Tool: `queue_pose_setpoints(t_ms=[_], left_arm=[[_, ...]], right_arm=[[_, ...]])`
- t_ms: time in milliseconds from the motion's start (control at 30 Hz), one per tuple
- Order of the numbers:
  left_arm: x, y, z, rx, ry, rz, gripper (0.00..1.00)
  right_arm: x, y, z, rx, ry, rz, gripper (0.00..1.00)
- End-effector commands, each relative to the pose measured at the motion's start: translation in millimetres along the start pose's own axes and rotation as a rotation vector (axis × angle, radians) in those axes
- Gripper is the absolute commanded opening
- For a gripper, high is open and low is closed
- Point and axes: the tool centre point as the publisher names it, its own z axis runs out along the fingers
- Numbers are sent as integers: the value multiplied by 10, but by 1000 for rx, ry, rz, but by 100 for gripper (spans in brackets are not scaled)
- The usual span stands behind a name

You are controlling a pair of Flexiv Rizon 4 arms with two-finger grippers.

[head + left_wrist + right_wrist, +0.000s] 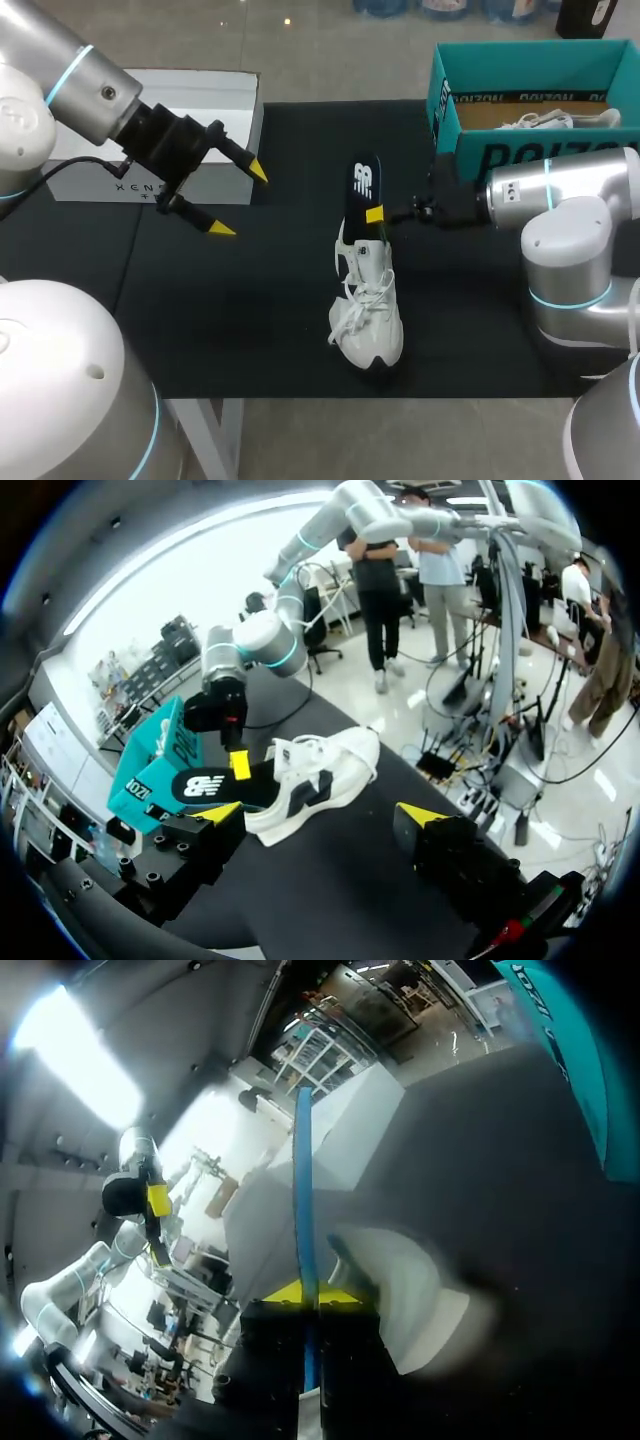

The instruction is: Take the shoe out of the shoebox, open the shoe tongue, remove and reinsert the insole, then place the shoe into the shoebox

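Right gripper (376,214) clamps the insole (364,185) at the heel of the white shoe (368,320) on the desk (250,320); left gripper (240,200) hangs open, well apart.

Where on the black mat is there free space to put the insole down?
The widest bare mat lies between the shoe and the open left gripper, toward the near edge. It is crowded around the insole, right gripper and shoebox.

A white box (215,100) rests at the black mat's (260,320) far-left corner.
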Motion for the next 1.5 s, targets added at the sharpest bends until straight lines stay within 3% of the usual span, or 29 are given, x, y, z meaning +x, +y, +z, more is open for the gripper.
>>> queue_pose_setpoints(t_ms=[33, 533, 700, 733, 767, 800, 833, 867, 900, 1200, 1233, 1267, 1300, 1367, 1400, 1500], left_arm=[[-2, 0, -3, -2, 3, 0, 100], [-2, 0, -3, -2, 3, 0, 100], [-2, 0, -3, -2, 3, 0, 100], [-2, 0, -3, -2, 3, 0, 100], [-2, 0, -3, -2, 3, 0, 100], [-2, 0, -3, -2, 3, 0, 100], [-2, 0, -3, -2, 3, 0, 100], [-2, 0, -3, -2, 3, 0, 100], [-2, 0, -3, -2, 3, 0, 100], [-2, 0, -3, -2, 3, 0, 100], [-2, 0, -3, -2, 3, 0, 100], [-2, 0, -3, -2, 3, 0, 100], [-2, 0, -3, -2, 3, 0, 100], [-2, 0, -3, -2, 3, 0, 100], [-2, 0, -3, -2, 3, 0, 100], [-2, 0, -3, -2, 3, 0, 100]], right_arm=[[-53, 51, 90, -5, 1, 2, 0], [-116, -360, 46, 30, -12, 67, 0], [-136, -397, 25, 32, -21, 81, 0], [-122, -371, 21, 30, -20, 80, 8], [-106, -345, 20, 27, -18, 74, 32], [-88, -316, 21, 25, -17, 67, 47], [-66, -278, 21, 21, -12, 58, 79], [-53, -255, 22, 19, -11, 54, 93], [-24, -213, 20, 15, -6, 44, 100], [-35, 1, 30, 5, -18, 10, 100], [-34, 20, 26, 4, -20, 7, 89], [-33, 32, 22, 2, -21, 4, 55], [-30, 41, 17, 1, -22, 2, 48], [-32, 50, 12, -1, -24, -1, 11], [-37, 51, 11, -2, -25, -2, 0], [-32, 32, 4, -1, -26, -1, 0]])
